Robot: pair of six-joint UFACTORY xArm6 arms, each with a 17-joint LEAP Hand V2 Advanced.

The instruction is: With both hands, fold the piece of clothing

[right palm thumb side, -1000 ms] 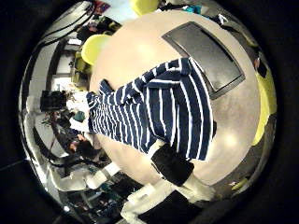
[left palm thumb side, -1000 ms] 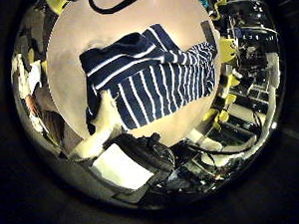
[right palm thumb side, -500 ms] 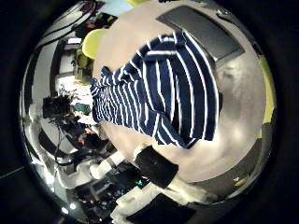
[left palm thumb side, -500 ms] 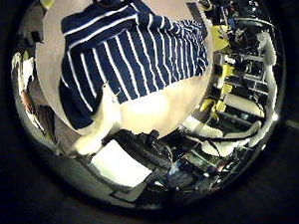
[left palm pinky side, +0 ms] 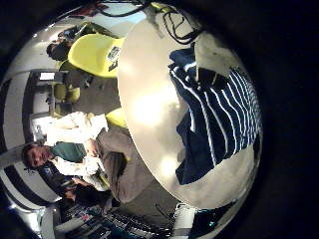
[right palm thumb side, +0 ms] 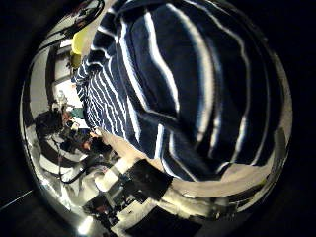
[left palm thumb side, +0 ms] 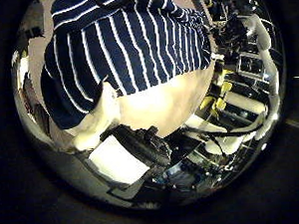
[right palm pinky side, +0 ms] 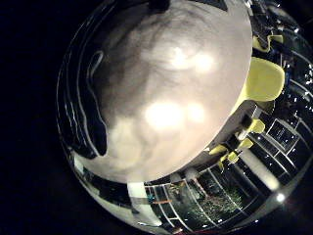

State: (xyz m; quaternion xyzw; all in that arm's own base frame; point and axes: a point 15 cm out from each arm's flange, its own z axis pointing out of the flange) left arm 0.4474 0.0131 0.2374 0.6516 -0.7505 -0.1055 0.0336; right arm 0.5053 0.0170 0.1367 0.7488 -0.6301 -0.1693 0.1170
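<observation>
On the round table (left palm pinky side: 150,110) lies the shirt (left palm pinky side: 214,110), dark with white stripes, spread loosely flat with some rumpling. In the right thumb side view the shirt (right palm thumb side: 188,89) fills nearly everything, so that palm is judged very close above the cloth; in the left thumb side view the shirt (left palm thumb side: 127,43) covers the upper half, with bare table beside it, so the left palm seems close too, near the shirt's edge.

A pale finger of the left hand (left palm thumb side: 100,119) reaches toward the shirt's hem and looks fairly straight, so that hand reads as relaxed and holding nothing. Of the right hand (right palm thumb side: 148,183) only a pale part with a dark band shows beside the shirt; whether its fingers are spread or curled cannot be told.

The step in hand appears to be coming down to take hold for the fold. To do it well, each hand should meet the shirt at its edge, not its middle, pinching only the top layer. Both should close at the same moment and lift evenly, so the stripes stay parallel and the fold line falls straight. A grab on rumpled cloth risks a skewed fold.
</observation>
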